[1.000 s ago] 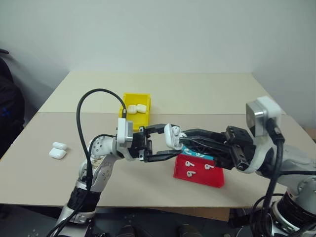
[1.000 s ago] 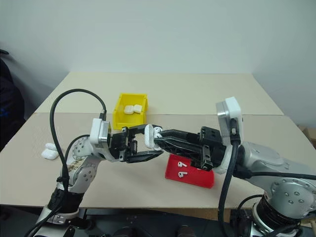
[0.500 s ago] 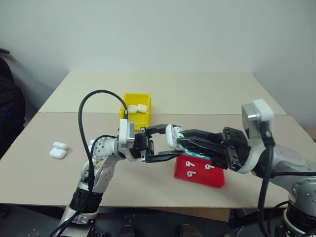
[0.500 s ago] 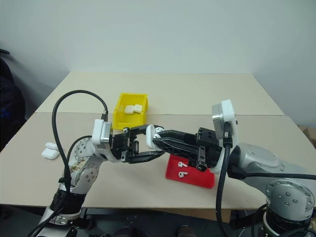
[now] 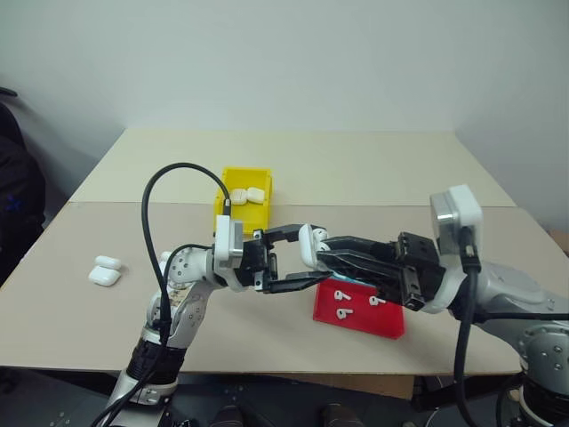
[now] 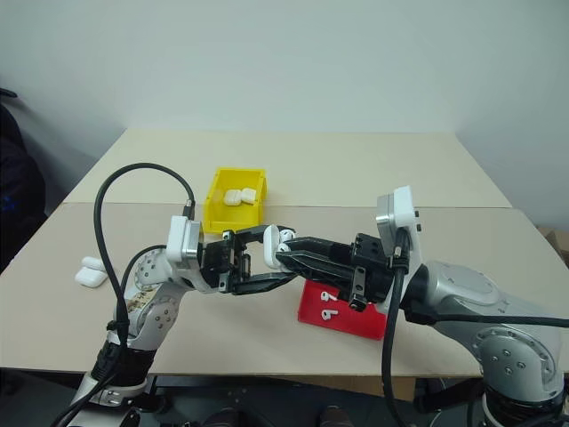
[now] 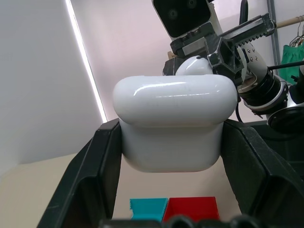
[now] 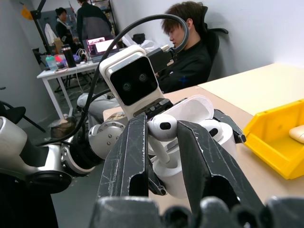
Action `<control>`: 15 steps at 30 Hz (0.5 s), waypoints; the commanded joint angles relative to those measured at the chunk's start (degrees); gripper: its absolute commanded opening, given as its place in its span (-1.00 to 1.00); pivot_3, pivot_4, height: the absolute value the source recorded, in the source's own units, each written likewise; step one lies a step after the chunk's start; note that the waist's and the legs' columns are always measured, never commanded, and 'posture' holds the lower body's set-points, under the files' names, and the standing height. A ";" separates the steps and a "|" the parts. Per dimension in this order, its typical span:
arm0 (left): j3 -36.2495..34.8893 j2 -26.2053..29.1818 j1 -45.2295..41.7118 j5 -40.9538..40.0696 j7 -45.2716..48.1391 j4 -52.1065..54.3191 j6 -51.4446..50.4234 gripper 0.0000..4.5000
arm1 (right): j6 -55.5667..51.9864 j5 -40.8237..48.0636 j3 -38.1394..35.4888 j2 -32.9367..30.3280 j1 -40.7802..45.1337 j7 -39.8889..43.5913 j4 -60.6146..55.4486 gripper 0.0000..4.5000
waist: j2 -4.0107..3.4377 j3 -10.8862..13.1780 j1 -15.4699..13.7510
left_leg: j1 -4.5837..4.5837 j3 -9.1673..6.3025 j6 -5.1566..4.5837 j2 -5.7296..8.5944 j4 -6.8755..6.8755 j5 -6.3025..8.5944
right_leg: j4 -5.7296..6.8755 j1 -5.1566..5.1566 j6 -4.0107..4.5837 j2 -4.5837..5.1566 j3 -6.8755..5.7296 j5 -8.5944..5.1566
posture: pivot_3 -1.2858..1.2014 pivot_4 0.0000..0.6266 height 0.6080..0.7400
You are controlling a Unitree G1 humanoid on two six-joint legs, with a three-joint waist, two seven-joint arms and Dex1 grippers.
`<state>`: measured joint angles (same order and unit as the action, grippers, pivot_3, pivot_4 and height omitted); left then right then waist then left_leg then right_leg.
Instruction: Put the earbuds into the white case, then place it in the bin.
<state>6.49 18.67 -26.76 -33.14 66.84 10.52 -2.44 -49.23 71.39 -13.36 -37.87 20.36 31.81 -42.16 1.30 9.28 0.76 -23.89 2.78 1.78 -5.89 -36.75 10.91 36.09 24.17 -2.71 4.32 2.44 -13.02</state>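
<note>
Above the table, the left tool clamps the open white case while the right tool pinches 1 earbud right at its mouth — best to line the stem with its socket, lower gently — then release.

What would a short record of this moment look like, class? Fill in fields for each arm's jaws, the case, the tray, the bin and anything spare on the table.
Left gripper: jaws shut on the white case, held above the table.
Right gripper: jaws shut on an earbud, at the case's open top.
Case lid: open.
Red tray: three earbuds lying on it.
Yellow bin: two cases inside.
Spare cases: two on the table's left side.
</note>
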 commanded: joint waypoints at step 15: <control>-0.18 -0.43 -0.27 1.09 0.42 -0.65 1.82 0.24 | 6.65 2.60 -6.99 -8.09 -1.55 8.32 0.97 0.19 | 0.03 0.01 -0.10 | 0.00 0.01 0.00 0.01 0.00 0.00 | -0.03 -0.02 -0.01 0.01 0.00 -0.01 | 0.03 -0.52 1.00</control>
<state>6.49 18.62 -26.53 -31.68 67.04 9.72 -1.52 -44.43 71.54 -17.44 -45.06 17.45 38.92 -41.39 1.32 9.30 0.66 -23.89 2.79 1.78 -5.89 -36.76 10.91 36.06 24.15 -2.73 4.33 2.44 -13.02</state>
